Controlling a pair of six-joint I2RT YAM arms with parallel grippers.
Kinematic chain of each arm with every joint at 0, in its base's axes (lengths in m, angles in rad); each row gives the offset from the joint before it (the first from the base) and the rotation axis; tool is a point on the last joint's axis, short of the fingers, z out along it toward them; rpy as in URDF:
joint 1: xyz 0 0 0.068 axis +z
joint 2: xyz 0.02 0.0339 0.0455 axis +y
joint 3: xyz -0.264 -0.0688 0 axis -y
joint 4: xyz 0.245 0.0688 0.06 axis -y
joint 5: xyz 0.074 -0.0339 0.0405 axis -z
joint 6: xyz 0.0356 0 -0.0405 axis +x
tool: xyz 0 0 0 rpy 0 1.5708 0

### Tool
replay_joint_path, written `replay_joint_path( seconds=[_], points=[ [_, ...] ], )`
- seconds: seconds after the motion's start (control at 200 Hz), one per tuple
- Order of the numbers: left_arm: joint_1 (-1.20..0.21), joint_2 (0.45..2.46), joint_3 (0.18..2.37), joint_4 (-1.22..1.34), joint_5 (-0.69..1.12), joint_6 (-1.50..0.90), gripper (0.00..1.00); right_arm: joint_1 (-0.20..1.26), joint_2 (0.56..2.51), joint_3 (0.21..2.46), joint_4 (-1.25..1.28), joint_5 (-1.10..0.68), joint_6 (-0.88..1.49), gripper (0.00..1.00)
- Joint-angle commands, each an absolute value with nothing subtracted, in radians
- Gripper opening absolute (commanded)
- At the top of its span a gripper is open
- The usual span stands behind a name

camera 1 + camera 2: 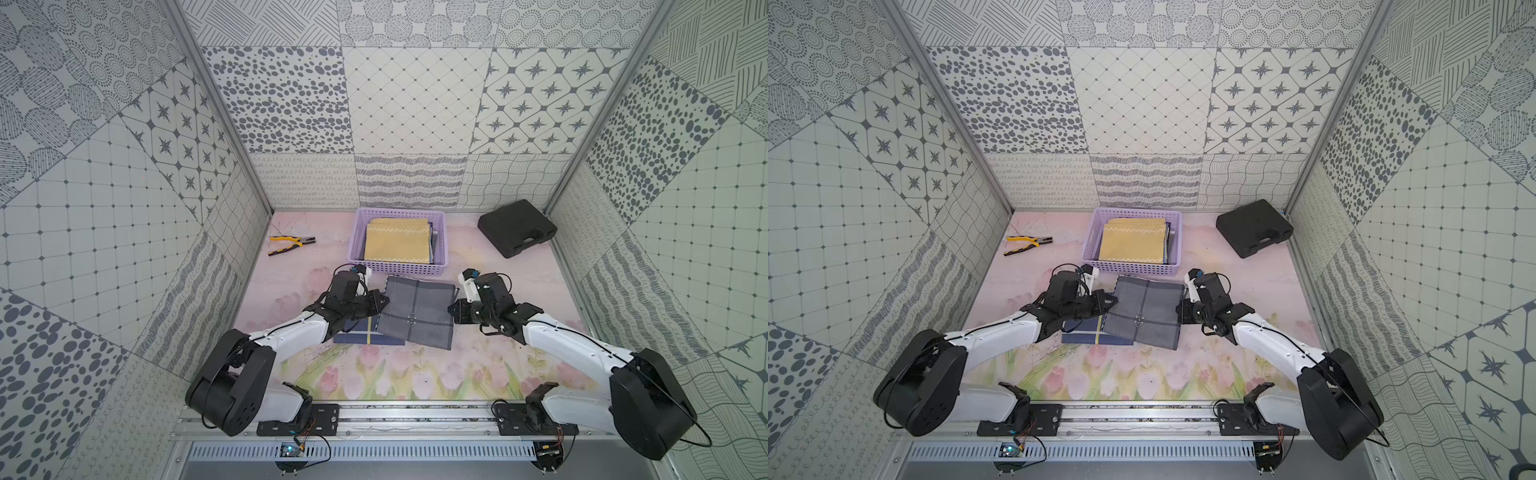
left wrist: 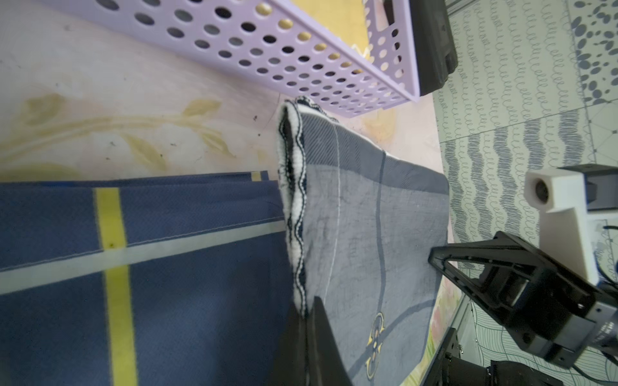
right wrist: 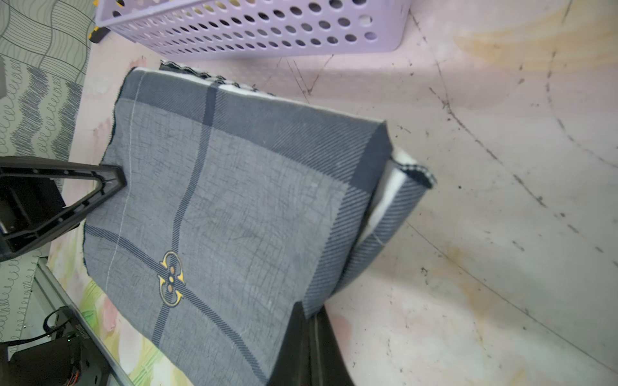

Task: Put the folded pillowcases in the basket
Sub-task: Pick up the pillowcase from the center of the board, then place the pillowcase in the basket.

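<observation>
A table (image 1: 415, 374) printed with pink tulips sits inside patterned walls, with 2 white and black robot arms reaching in from the near edge. At the far middle stands the lilac basket (image 1: 401, 269), already holding a folded yellow cloth (image 1: 397, 245); a black case (image 1: 516, 228) lies well to its right. Just in front of the basket, the folded grey pillowcase (image 1: 417, 311) is stretched between the arms, seemingly raised a little off the table and overlapping a navy cloth (image 1: 365, 336) beneath its left side. Yellow-handled pliers (image 1: 291, 244) lie far left. The left gripper (image 1: 381, 304) is clamped on the pillowcase's left edge and the right gripper (image 1: 454, 311) is clamped on its right edge. Risks ahead: each pinch takes only a thin edge, so cloth could slip out; loose layers at the far corners could unfold or snag the basket's near wall and shove it; the pillowcase looks nearly as wide as the basket, so it may perch on the rim
</observation>
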State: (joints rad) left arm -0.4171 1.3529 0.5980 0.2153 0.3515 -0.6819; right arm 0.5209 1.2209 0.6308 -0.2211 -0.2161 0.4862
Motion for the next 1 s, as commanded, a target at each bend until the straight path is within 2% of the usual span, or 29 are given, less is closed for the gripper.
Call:
replay_joint_path(
  seconds=[0.0,0.445,0.755,0.991],
  points=[
    [-0.416,1.254,0.604,0.133,0.285,-0.672,0.00,0.515,1.172,0.663,-0.239,-0.174,0.485,0.00],
    [-0.412,1.127,0.675,0.038,0.185,-0.636,0.00,0.515,1.128,0.784,-0.245,-0.124,0.454,0.00],
    [-0.398,1.196,0.756,0.045,0.173,-0.605,0.00,0.514,1.174,0.847,-0.211,-0.108,0.441,0.00],
    [-0.352,1.298,0.829,0.077,0.178,-0.575,0.00,0.489,1.286,0.922,-0.170,-0.123,0.420,0.00]
  ],
)
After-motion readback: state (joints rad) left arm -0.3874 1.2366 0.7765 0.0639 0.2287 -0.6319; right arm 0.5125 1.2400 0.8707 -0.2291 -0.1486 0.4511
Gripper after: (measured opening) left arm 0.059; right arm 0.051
